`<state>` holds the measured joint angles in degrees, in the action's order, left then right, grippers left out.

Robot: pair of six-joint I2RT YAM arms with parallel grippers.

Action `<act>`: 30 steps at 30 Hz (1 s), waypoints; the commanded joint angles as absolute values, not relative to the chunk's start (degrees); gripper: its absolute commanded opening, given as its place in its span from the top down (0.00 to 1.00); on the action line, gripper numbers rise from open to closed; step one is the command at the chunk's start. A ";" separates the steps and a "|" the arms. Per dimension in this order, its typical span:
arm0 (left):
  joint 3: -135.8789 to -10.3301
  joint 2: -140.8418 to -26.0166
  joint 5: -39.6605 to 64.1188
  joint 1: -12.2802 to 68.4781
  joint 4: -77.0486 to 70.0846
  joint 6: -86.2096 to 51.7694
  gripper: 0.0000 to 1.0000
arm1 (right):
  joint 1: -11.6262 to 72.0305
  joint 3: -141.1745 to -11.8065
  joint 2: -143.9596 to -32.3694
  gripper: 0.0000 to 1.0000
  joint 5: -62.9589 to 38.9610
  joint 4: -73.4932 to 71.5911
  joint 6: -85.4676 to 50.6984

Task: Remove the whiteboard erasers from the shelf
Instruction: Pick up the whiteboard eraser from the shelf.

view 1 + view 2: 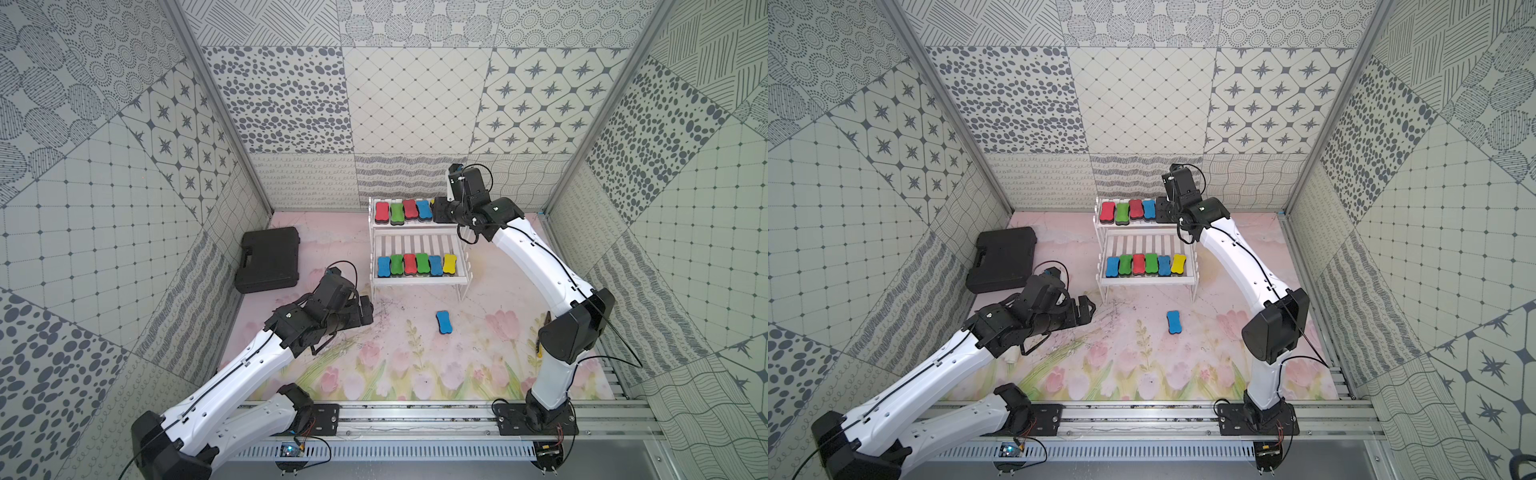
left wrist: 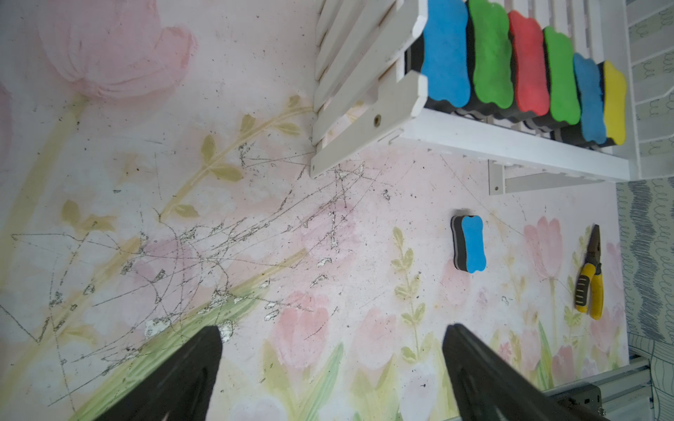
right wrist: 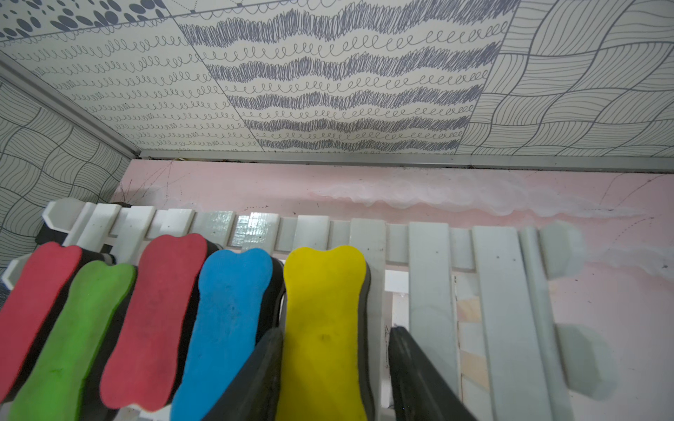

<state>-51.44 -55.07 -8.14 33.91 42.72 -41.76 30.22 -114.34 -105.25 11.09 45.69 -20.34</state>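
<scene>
Patterned grey-and-white panels walled in a tabletop (image 1: 415,365) printed with pink tulips. At its far side stood the white slatted shelf (image 1: 415,282), carrying eleven whiteboard erasers (image 1: 1144,264). Six sat side by side on the lower tier: blue, green, red, green, blue, yellow. The upper tier had five: red, green, red, a blue neighbour (image 3: 226,320) and the yellow eraser (image 3: 324,310) ending the row.

The right claw (image 3: 335,330) was at that upper tier, jaws partly apart and straddling the yellow eraser. One finger (image 3: 262,364) was wedged between the blue neighbour and the yellow eraser, against the yellow one's side. A sliver of white slat showed between the other finger and the eraser, so it was not clamped.

A lone blue eraser (image 1: 444,322) lay on the tabletop in front of the shelf, well apart from it. The left claw (image 2: 333,328) hung over the tabletop near the shelf's front corner, jaws wide apart and holding nothing. Yellow-handled pliers (image 2: 589,288) lay on the right arm's side, and a shut black case (image 1: 269,259) on the left arm's side.
</scene>
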 commanded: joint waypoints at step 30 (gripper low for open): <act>-52.99 -56.35 -8.26 33.75 44.51 -40.96 0.00 | 29.87 -118.77 -105.59 0.43 10.43 45.29 -18.57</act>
<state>-52.05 -55.86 -8.12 33.91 42.96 -41.78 30.00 -116.92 -105.27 10.87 46.22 -19.22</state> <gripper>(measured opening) 0.994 0.567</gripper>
